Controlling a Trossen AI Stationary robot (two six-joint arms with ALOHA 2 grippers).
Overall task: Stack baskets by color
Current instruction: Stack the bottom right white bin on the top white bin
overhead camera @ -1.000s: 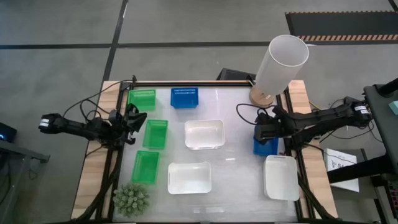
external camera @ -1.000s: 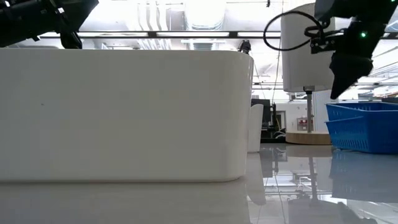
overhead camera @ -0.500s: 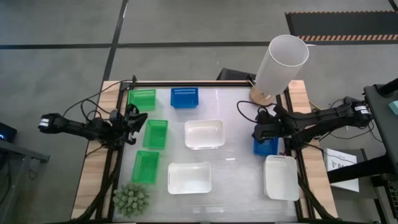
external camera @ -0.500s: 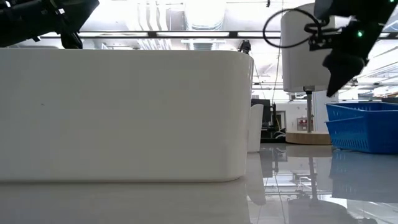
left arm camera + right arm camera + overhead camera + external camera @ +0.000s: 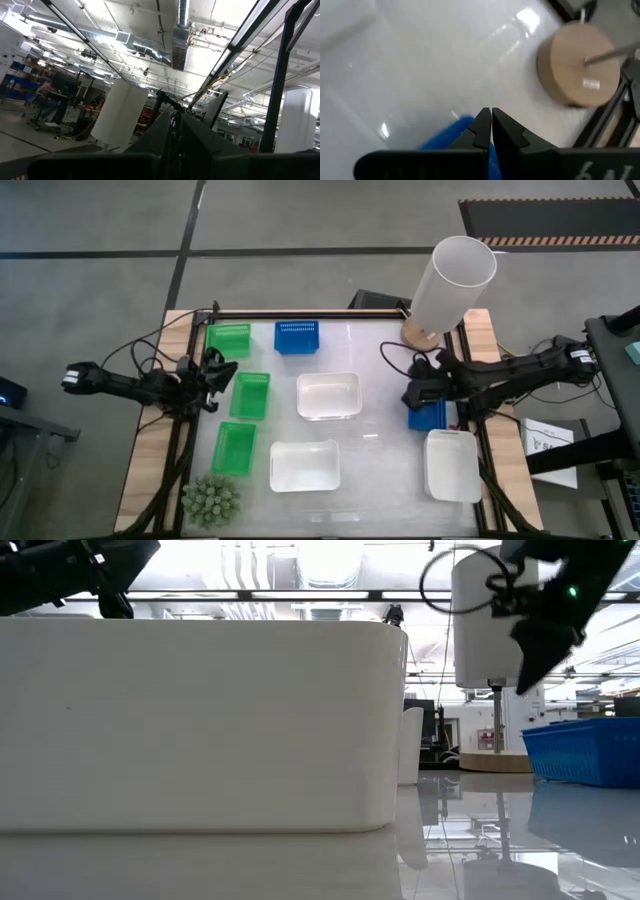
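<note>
Three green baskets point(image 5: 250, 394) stand in a column at the table's left. One blue basket point(image 5: 297, 336) stands at the far edge, and another blue basket point(image 5: 430, 417) at the right. White baskets point(image 5: 328, 395) stand in the middle and at the near right point(image 5: 453, 464). My right gripper point(image 5: 411, 393) hangs shut above the right blue basket's left rim, clear of it; the low view shows the gripper point(image 5: 528, 660) well above that basket point(image 5: 585, 745). My left gripper point(image 5: 212, 375) waits shut at the table's left edge, pointing upward, beside the green baskets.
A tall white cylinder point(image 5: 452, 280) on a round wooden base point(image 5: 580, 65) stands at the far right corner. A spiky green plant point(image 5: 211, 500) sits at the near left corner. A third white basket point(image 5: 305, 465) stands near the front and fills much of the low view point(image 5: 200, 725).
My right gripper has tipped its fingertips up a little and swung them toward the table's left, away from the blue basket, staying shut. In the low view that blue basket showed as two tiers and now shows lower, as one.
</note>
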